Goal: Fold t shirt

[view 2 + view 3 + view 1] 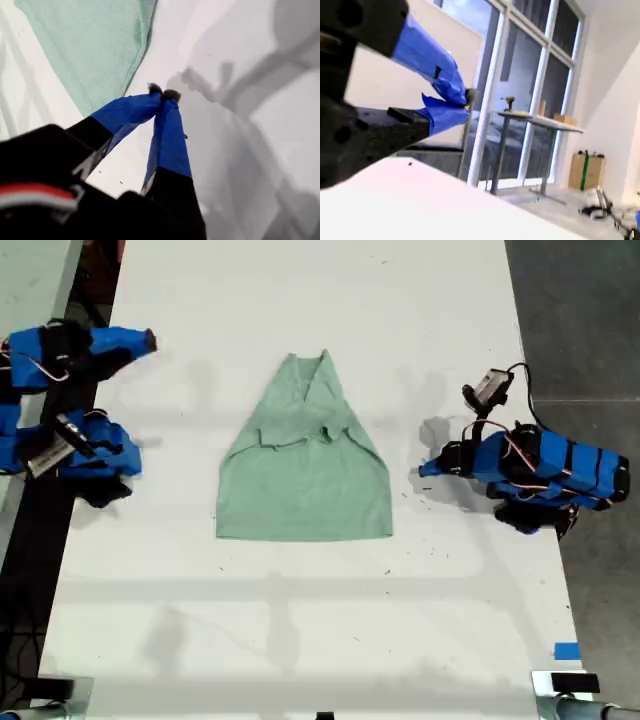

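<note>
The t shirt (304, 462) lies partly folded near the middle of the white worktop (300, 630), its sleeves turned inward and its hem toward the exterior view's bottom. The first pincer (163, 92), tips pressed together and empty, hovers just beside the cloth's edge at the exterior view's right (428, 469). The second pincer (465, 102), closed on nothing, points toward windows (530, 85), away from the shirt.

In the first wrist view the pale mint-green cloth t shirt (95, 45) runs off the picture's edge, so only one hemmed corner shows. In the exterior view, the blue arm (50, 405) at that view's left is cut by the frame. The small objects on the distant grey desk (540, 120) in the second wrist view are too blurred to identify.
</note>
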Available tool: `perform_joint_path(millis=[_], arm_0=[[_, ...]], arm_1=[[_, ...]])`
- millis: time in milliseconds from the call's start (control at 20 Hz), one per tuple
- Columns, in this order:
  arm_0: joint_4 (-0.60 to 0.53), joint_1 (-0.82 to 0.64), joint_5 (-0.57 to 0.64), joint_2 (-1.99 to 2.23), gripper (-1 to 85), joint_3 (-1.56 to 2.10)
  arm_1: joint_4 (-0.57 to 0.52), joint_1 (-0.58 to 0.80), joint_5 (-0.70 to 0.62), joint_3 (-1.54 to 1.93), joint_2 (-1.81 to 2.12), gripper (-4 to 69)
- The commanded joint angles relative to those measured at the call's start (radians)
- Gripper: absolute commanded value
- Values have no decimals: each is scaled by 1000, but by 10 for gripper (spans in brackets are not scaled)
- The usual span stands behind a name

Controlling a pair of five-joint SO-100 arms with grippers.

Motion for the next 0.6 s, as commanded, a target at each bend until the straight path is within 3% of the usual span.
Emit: perform_joint_path(millis=[0,200,550], arm_0=[[-124,51,-58,236,-1,437],[0,63,-66,399,-1,661],[-12,60,-77,399,-1,781]], arm_1=[[-15,-14,-12,28,17,5],[-18,-17,-14,28,17,5],[-12,-9,8,29,17,5]])
